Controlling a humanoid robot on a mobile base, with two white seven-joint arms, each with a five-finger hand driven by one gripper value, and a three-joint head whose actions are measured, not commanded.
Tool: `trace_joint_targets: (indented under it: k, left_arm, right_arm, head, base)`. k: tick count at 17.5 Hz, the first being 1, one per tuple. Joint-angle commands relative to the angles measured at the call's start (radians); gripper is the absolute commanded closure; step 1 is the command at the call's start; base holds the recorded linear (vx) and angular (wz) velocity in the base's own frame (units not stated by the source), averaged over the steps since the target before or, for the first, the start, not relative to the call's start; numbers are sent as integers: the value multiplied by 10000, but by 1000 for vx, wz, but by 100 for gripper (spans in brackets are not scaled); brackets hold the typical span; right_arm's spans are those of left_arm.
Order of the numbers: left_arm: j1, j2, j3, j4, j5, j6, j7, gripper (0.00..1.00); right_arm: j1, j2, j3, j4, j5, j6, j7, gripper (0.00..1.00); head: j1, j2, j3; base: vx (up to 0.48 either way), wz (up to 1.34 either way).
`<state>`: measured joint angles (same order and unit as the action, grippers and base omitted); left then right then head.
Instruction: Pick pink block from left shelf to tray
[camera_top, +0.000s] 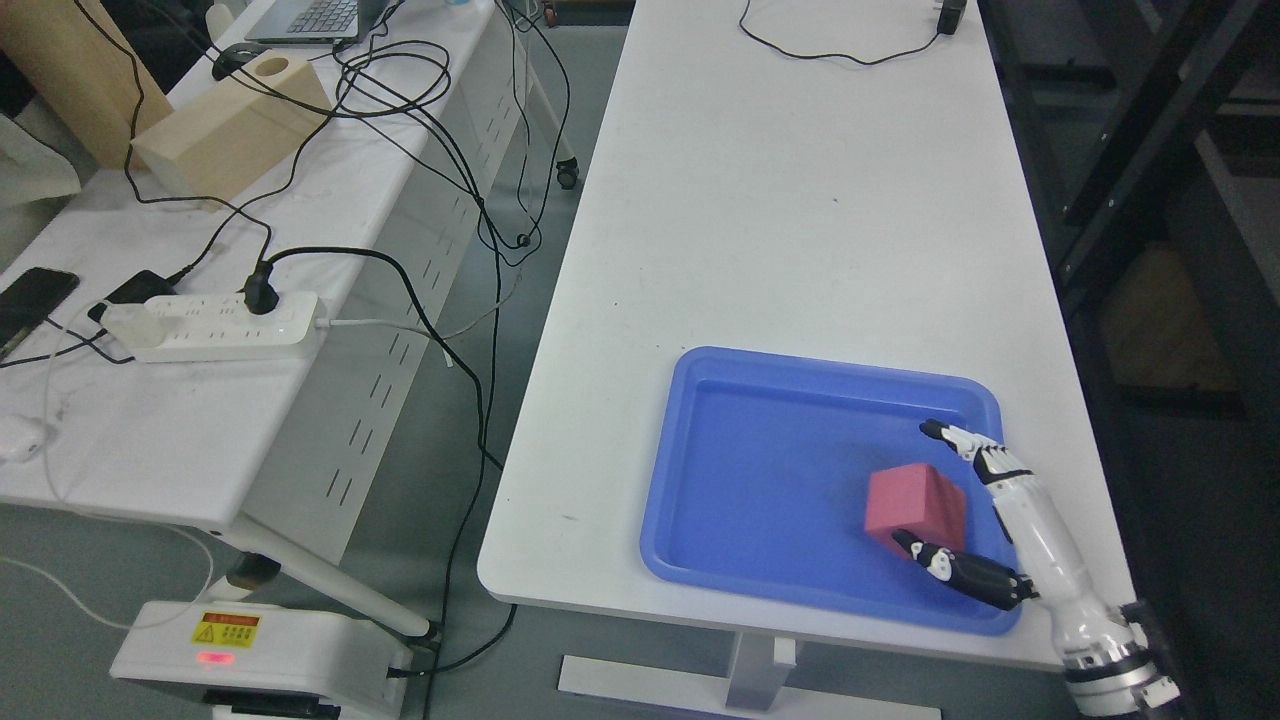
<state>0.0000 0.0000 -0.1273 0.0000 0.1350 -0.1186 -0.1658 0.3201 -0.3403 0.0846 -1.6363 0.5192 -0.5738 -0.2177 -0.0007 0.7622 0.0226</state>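
Right hand (985, 520): entered from the lower right; fingers are spread wide; the thumb tip is seen at the block's near lower face, the long fingers (975, 447) are extended past its right side; the block is not gripped.
Pink block (915, 510): set inside the tray, in its near right part.
Blue tray (700, 470): laid near the table's front edge; its left half is left bare.
White table (800, 200): open surface is seen beyond the tray; a black cable (835, 55) is laid at the far end.
Left side: a second desk is loaded with a power strip (215, 327), cables and a wooden block (230, 125), well apart.
Right side: a dark rack (1130, 150) is placed just beside the table edge.
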Motion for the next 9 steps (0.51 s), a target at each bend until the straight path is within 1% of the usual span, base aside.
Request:
trace_joint_targets:
  k: [1, 2, 5, 7, 9]
  left_arm:
    - [199, 174, 0, -175, 0, 5, 1, 0]
    - [199, 174, 0, -175, 0, 5, 1, 0]
    - [199, 174, 0, -175, 0, 5, 1, 0]
    - [199, 174, 0, -175, 0, 5, 1, 0]
    - [199, 174, 0, -175, 0, 5, 1, 0]
  right_arm:
    - [97, -64, -875, -4, -2886, -153, 1362, 6]
    - [67, -64, -1074, 11, -3240, -107, 1364, 1]
    - [36, 89, -1275, 11, -3748, -167, 1348, 1]
    - [20, 89, -1276, 11, -4605, -183, 1364, 1]
    - [20, 59, -1291, 11, -5785, -458, 1379, 1]
  head:
    - [0, 0, 0]
    - [0, 0, 0]
    - [0, 0, 0]
    - [0, 0, 0]
    - [0, 0, 0]
  base:
    - [0, 0]
    - [0, 0]
    - [0, 0]
    - [0, 0]
    - [0, 0]
